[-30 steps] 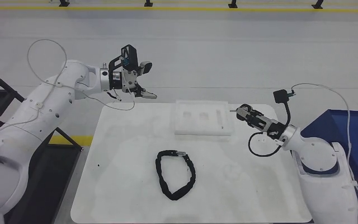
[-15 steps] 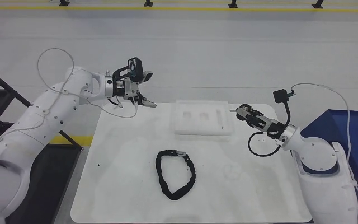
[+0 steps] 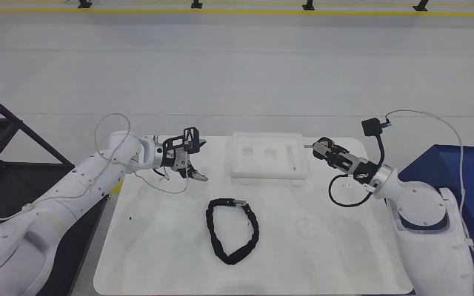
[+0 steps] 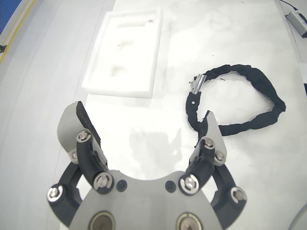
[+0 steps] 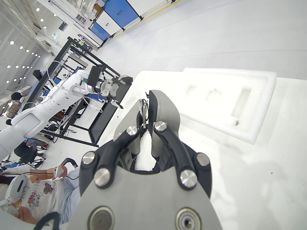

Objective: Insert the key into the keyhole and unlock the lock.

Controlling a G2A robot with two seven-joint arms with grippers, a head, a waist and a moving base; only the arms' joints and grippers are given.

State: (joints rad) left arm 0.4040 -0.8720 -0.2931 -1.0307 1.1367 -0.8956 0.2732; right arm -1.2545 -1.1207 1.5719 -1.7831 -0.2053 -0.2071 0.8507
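The lock (image 4: 239, 69), a black fabric-covered chain joined into a loop by a short silver cylinder (image 4: 198, 84), lay flat in front of the foam tray (image 3: 268, 175), apart from it. The small metal key (image 5: 143, 107) was pinched in the right gripper (image 5: 146, 99), near the tray's right end.

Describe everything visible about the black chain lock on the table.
The chain lock is a closed, oval loop sheathed in wrinkled black fabric, lying flat on the white table, on the robot's side of the foam tray. Its ends meet at a silvery metal cylinder. Its keyhole cannot be made out. Nothing touches it but the table; the left claw is open, apart from it.
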